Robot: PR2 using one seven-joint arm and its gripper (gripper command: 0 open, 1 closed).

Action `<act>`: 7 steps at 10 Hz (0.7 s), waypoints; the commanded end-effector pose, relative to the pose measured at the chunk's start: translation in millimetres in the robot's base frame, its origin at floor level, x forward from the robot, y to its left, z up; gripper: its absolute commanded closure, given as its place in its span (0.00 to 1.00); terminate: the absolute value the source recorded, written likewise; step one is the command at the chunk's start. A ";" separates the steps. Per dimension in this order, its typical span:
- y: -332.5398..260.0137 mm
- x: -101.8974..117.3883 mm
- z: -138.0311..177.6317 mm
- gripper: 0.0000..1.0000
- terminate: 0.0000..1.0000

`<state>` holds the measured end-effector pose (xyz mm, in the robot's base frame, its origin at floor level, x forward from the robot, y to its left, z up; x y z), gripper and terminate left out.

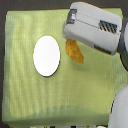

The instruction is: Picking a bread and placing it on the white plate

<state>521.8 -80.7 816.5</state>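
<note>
Here's the bench, draped in a yellow-green cloth, and the white plate lies flat at about nine o'clock from the cloth's middle, nothing on it. Just beside its rim, at three o'clock from it, there's the bread, golden-orange, pointed, tilted with its lower tip toward five o'clock; it is close to the plate but apart from it. Over the bread's upper end hangs the grey-white gripper, reaching in from the two o'clock corner, its bulky housing hiding the top of the loaf. Whether the jaws are parted or clamped on the bread, I cannot tell from this angle.
</note>
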 end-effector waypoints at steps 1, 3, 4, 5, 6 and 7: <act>91.4 2.3 18.1 1.00 0.00; 130.5 1.8 12.3 1.00 0.00; 138.5 2.1 10.3 1.00 0.00; 153.9 2.7 4.8 1.00 0.00; 158.6 3.6 1.2 1.00 0.00; 162.5 4.7 -1.7 1.00 0.00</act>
<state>518.1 39.2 830.5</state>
